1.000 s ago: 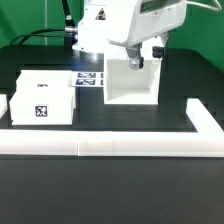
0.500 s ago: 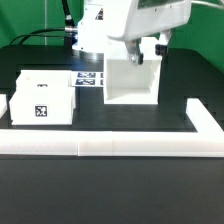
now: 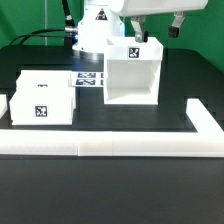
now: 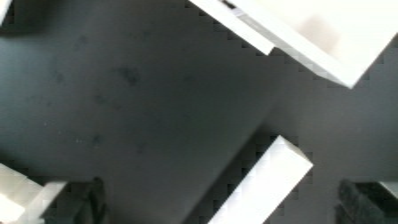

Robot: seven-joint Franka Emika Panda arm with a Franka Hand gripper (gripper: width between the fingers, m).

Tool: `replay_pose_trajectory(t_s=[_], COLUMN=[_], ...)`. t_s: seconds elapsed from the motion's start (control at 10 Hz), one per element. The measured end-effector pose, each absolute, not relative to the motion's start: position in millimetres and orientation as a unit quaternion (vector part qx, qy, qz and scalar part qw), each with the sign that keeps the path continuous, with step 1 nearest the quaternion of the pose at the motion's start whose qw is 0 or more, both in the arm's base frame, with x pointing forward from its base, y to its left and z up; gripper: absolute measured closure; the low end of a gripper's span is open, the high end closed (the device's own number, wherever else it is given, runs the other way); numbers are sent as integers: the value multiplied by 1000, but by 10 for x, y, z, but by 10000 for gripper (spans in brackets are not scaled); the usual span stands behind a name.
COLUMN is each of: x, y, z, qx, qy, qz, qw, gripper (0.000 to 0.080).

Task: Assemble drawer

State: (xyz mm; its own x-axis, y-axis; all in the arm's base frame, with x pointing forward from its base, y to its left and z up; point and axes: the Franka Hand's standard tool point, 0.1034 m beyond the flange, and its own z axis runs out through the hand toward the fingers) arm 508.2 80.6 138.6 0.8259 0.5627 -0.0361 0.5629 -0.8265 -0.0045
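— Drawer housing (image 3: 132, 82), the tall white plastic box with the open front: where does it stand?
— Right of centre in the exterior view, upright on the black table (image 3: 110, 190). Its open side faces the camera, and a black-and-white square tag (image 3: 133, 55) sits at its upper front.
— And the claw?
— The two-finger gripper (image 3: 159, 36) hangs above the housing at the upper right of the frame, apart from it. Its dark fingers (image 3: 140, 37) are spread wide with nothing between them. The wrist view agrees: one finger shows at each side, and beneath them are dark table and several white edges (image 4: 276, 180). I cannot tell which parts those edges belong to.
— Any other drawer parts?
— A smaller white plastic tray box (image 3: 45, 98) sits at the exterior view's left, well apart from the housing, with a square tag of its own on its front.
— What else is there?
— The marker board (image 3: 90, 80) lies flat farther back, between the two. A long low white rail (image 3: 110, 147) runs across the front and turns back at the exterior view's right.
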Motion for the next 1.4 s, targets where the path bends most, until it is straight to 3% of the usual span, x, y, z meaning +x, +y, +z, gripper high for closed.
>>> replay_pose_trajectory(t_s=[0.2,0.5,0.7,1.0,1.4], x=[5057,4604,4508,4504,4083], y=[789,950,946,948,981], z=[1443,1495,1469,1464,1199], qx=[974,994,998,998,998], qy=[228,107,58,61,41], qz=[-2,-21,-29,-30,-35], qw=[9,19,-16,-14,-20], gripper=[150,150,150,150,150])
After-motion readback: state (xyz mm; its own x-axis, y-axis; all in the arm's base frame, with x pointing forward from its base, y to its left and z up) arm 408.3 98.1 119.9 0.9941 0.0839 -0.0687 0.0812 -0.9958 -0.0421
